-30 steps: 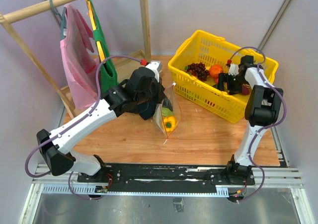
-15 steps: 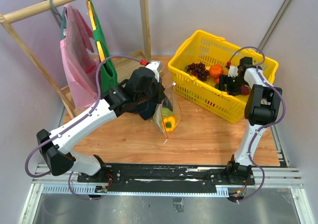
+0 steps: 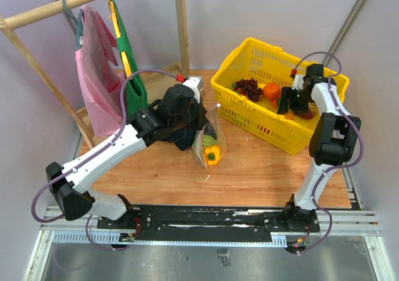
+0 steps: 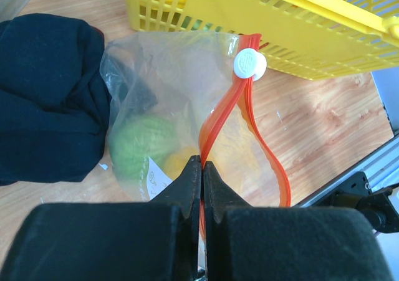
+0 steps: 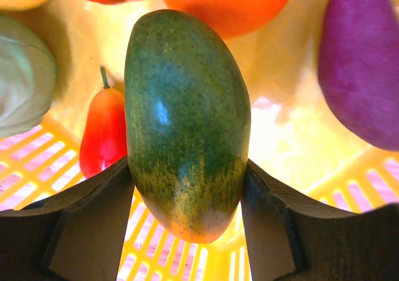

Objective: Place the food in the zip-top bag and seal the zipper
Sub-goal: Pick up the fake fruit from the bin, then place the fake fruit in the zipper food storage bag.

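The clear zip-top bag [image 4: 174, 106] stands on the wooden table beside the basket, holding a pale green round food [image 4: 140, 147] and a yellow pepper [image 3: 214, 154]. Its orange-red zipper [image 4: 215, 116] gapes open, with a white slider [image 4: 250, 63] at the far end. My left gripper [image 4: 202, 164] is shut on the zipper strip near its close end. Inside the yellow basket [image 3: 249, 50], my right gripper [image 5: 187, 187] is shut on a green mango-like fruit [image 5: 184, 119], one finger touching each side. An orange [image 5: 227, 0] and a purple eggplant [image 5: 361, 63] lie just beyond it.
A dark cloth [image 4: 43, 100] lies left of the bag. The basket also holds dark grapes [image 3: 249, 88], a small red fruit [image 5: 103, 131] and a pale green one [image 5: 22, 75]. A wooden rack [image 3: 181, 25] with pink and green items stands at the back left.
My right gripper's fingers have closed in against the green fruit, and its wrist has shifted toward the basket's far side. The left arm and bag have not moved.
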{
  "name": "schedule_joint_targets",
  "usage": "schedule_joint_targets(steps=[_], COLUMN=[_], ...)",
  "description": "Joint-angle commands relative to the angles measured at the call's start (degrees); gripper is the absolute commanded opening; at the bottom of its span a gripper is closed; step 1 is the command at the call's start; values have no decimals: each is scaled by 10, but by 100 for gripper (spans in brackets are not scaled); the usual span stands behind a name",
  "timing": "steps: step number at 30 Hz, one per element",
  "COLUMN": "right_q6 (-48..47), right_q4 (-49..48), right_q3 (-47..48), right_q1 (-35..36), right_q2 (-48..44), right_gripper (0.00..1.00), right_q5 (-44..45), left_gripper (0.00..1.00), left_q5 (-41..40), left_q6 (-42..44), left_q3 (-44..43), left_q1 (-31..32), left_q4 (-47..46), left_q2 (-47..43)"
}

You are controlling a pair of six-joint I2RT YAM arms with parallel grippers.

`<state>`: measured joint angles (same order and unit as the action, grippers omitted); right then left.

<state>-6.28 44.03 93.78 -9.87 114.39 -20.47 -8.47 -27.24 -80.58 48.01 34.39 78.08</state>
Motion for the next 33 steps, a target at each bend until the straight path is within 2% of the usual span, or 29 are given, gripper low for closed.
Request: schedule_joint_targets(steps=[1,13,24,33], right_q6=[35,113,165,214], right_q4=[22,94,146,165], right_q3=[5,16,27,1], right_q1=[-1,15,64,155], right_q2=[-67,-191,-339,-426], right_gripper=[34,31,31,31], right_q5=[38,73,77,56], left_gripper=[0,1,0,0], left_q5=[-4,-10,-22,-33], left_q6=[3,13,13,-9], left_q3=[0,-5,-19,-25], left_q1=[-1,-1,-1,-1], left_q4=[-8,-14,-11,-12], left_q2=[-14,-6,3,14])
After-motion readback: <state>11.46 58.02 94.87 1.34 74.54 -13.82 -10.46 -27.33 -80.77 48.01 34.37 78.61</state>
